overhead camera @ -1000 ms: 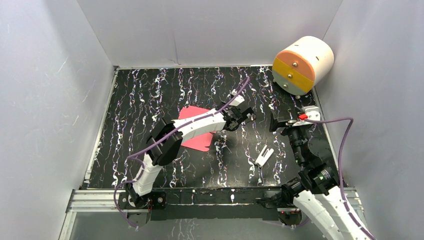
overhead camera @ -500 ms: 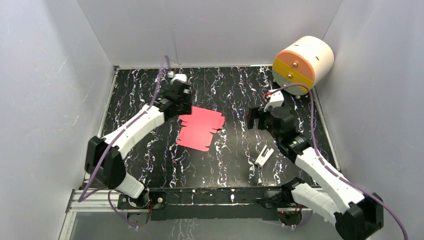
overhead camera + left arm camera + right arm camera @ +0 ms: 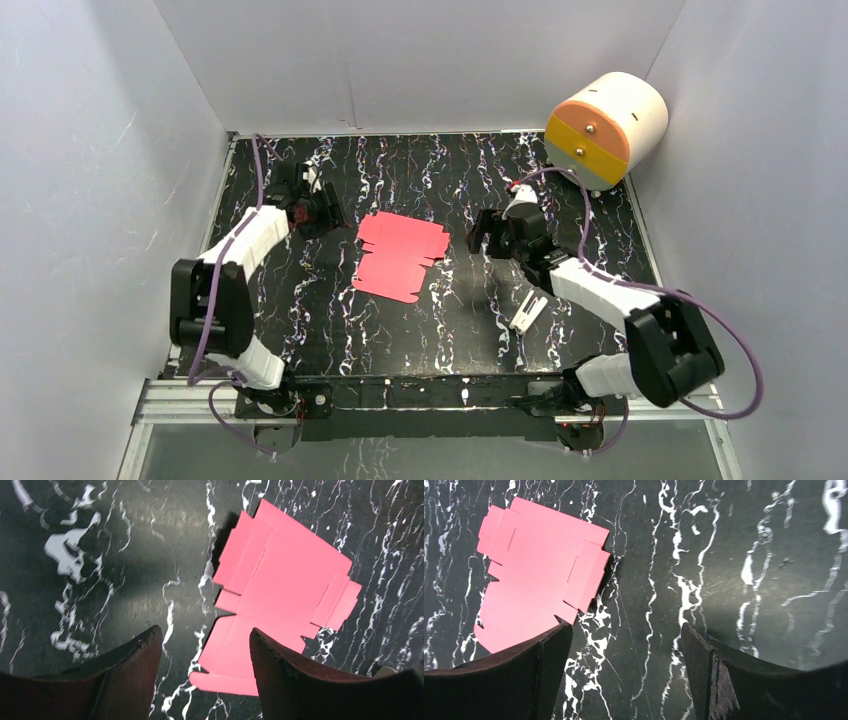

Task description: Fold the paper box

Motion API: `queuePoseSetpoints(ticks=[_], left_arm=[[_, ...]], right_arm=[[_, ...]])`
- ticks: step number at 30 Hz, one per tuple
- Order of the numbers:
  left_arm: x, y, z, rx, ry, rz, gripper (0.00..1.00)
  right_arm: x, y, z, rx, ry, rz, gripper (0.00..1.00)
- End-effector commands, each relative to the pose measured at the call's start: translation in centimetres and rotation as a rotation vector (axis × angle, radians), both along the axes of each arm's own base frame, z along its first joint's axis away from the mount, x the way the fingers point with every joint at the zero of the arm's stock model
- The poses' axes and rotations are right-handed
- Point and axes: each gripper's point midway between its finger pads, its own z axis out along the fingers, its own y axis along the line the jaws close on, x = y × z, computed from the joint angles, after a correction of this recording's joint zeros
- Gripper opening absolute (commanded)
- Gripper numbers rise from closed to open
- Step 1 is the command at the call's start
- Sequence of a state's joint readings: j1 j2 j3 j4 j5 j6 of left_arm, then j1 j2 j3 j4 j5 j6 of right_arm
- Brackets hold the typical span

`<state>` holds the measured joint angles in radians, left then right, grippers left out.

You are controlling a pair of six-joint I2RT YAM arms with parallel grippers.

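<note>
Top external view shows the flat pink-red notched card sheet (image 3: 400,257) lying on the black white-veined tabletop (image 3: 430,170) between the left pincer (image 3: 330,215) and the right pincer (image 3: 482,235), both wide and holding nothing, with a small white clip-like piece (image 3: 528,312) beside the right arm and a big white-and-orange cylinder (image 3: 605,129) at the far right corner.

Open black marbled tabletop (image 3: 440,330) lies between the flat pink paper box (image 3: 400,256) and the left gripper (image 3: 332,214) and right gripper (image 3: 480,236). A white clip (image 3: 528,312) sits beside the right arm, and a white-and-orange cylinder (image 3: 605,128) blocks the far-right corner.
</note>
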<state>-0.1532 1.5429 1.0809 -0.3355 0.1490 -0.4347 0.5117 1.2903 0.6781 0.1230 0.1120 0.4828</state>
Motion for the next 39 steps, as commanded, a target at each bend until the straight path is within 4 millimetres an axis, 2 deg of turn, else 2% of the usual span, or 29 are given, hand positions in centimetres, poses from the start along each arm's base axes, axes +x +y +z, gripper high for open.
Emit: queuePoseSetpoints(ticks=[1, 5, 9, 12, 17, 23, 26, 29, 34, 39], left_arm=[[2.7, -2.4, 0.7, -0.143, -0.004, -0.107, 0.62], [3.9, -2.3, -1.0, -0.183, 0.058, -0.141, 0.6], [5.4, -2.7, -1.8, -0.204, 0.077, -0.17, 0.58], [6.5, -2.8, -2.5, -0.194, 0.084, -0.195, 0.56], [7.1, -3.5, -4.0, -0.228, 0.135, -0.232, 0.52], [6.5, -3.9, -5.7, -0.252, 0.192, -0.252, 0.48], [6.0, -4.2, -5.7, -0.275, 0.203, -0.261, 0.44], [5.3, -4.4, -5.6, -0.293, 0.215, -0.263, 0.41], [4.2, -4.8, -5.2, -0.327, 0.221, -0.262, 0.27], [2.6, -5.2, -5.3, -0.364, 0.245, -0.264, 0.22]], right_arm=[[1.9, 3.5, 1.2, 0.204, -0.008, 0.038, 0.87], [2.9, 4.7, -0.7, 0.241, 0.051, 0.045, 0.83], [3.6, 6.2, -2.4, 0.278, 0.112, 0.09, 0.77], [4.1, 7.2, -3.1, 0.307, 0.133, 0.117, 0.74], [4.9, 8.4, -4.0, 0.349, 0.162, 0.14, 0.68], [5.4, 9.2, -5.4, 0.374, 0.21, 0.156, 0.54], [5.4, 9.0, -5.8, 0.388, 0.223, 0.168, 0.4], [5.3, 8.6, -5.7, 0.402, 0.229, 0.196, 0.27], [5.2, 7.8, -4.9, 0.403, 0.22, 0.251, 0.12], [4.8, 7.5, -4.4, 0.403, 0.227, 0.318, 0.0]])
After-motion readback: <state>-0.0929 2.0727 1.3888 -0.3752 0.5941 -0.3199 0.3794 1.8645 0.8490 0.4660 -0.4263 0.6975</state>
